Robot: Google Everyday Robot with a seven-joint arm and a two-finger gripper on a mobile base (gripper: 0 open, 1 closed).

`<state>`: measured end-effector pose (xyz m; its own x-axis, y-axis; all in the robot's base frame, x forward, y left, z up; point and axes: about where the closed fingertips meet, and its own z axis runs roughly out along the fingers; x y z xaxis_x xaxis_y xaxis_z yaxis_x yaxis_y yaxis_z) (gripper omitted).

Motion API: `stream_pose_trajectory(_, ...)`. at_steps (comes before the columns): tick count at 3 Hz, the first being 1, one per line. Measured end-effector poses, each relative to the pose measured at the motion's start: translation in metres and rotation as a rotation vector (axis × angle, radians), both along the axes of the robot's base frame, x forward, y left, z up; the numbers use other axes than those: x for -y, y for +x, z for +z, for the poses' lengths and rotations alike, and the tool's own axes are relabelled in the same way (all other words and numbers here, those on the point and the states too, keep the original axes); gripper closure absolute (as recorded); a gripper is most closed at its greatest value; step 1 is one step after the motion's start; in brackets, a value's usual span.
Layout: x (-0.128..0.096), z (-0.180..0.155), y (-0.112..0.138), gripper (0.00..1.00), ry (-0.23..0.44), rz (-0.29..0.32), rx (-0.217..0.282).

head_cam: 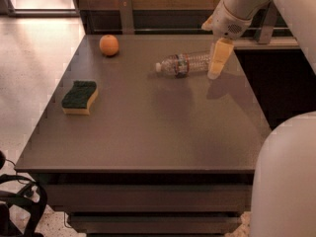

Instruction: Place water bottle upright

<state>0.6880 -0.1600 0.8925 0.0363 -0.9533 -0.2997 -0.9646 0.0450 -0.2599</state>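
The table (163, 127) is the biggest thing here, so I'll tell you every spot from it.

The robot arm (237, 9) comes in over the table's far right corner and points down.

The water bottle (185, 64) lies on its side near the far edge of the table, a bit right of the middle. Its white cap points left and its flat bottom points right. It's not standing up yet. It looks see-through and prob. empty or close to it, so I think it's very light. The sides are thin plastic w/ ribs, so they may squish if you squeeze hard. It's round, so it can roll away if you bump it. Grab it around the fat middle part, near the red label, not the cap. Squeeze soft.

The gripper (219, 58) hangs low over the table, right at the bottle's flat bottom end. It covers that end, so you can't tell if it's touching or holding the bottle, or if it's wide or pinched.

The sponge (79, 97) sits near the table's left edge, well apart from the bottle.

The orange (109, 45) sits near the table's far left corner.
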Motion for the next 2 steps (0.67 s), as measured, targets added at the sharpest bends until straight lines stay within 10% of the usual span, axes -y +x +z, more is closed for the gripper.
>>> stream_pose_trajectory(2, -0.0003, -0.0023, 0.0031, 0.0, -0.02, -0.011, -0.013)
